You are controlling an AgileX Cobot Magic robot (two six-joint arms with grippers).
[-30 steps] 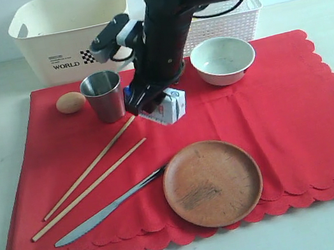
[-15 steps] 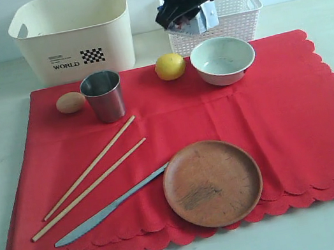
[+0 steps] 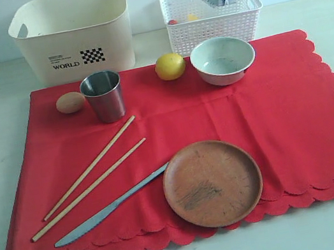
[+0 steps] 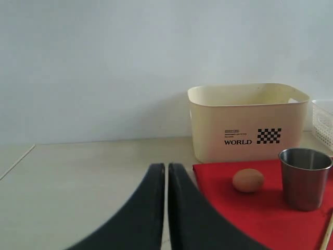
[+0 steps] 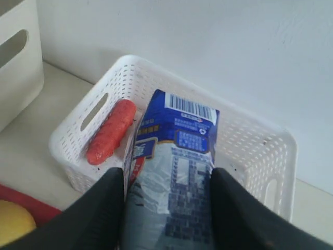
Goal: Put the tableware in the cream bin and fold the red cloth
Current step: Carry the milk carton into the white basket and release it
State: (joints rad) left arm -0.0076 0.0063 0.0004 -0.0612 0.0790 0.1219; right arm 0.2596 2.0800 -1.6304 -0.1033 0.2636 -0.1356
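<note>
- R gripper (image 5: 167, 219) clamped on milk carton (image 5: 177, 135), white basket (image 5: 260, 135) just below it.
- Step: clearing food off; next, lower + let go.
- L gripper (image 4: 166, 203) closed, empty.

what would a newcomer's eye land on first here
The big red cloth spread out flat fills most of the exterior view, with the round brown plate near its front edge. Next comes the right gripper, which holds a blue milk carton over the white lattice basket at the back, beside the cream bin.
</note>
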